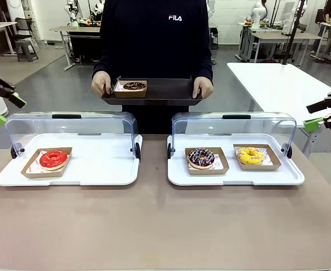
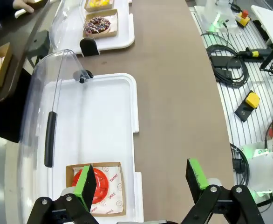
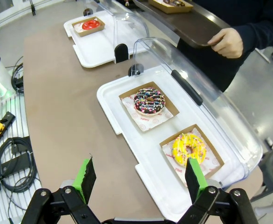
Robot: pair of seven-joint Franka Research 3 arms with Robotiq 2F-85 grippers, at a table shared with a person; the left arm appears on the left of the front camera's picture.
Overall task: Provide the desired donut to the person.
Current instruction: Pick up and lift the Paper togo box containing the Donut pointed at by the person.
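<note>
Left end effector [image 2: 141,179] and right end effector [image 3: 140,175]: wide open, empty. Hazard: person [image 1: 154,39] indicates no choice; red donut [image 1: 53,158], sprinkled donut [image 1: 201,157] or yellow donut [image 1: 250,155] may be wrongly delivered.

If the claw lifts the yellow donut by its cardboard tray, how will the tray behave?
The thin cardboard tray is probably light and may bend if pinched by one wall. The yellow donut seems to lie loose inside, so it might slide when tilted. Its topping looks fragile.
</note>
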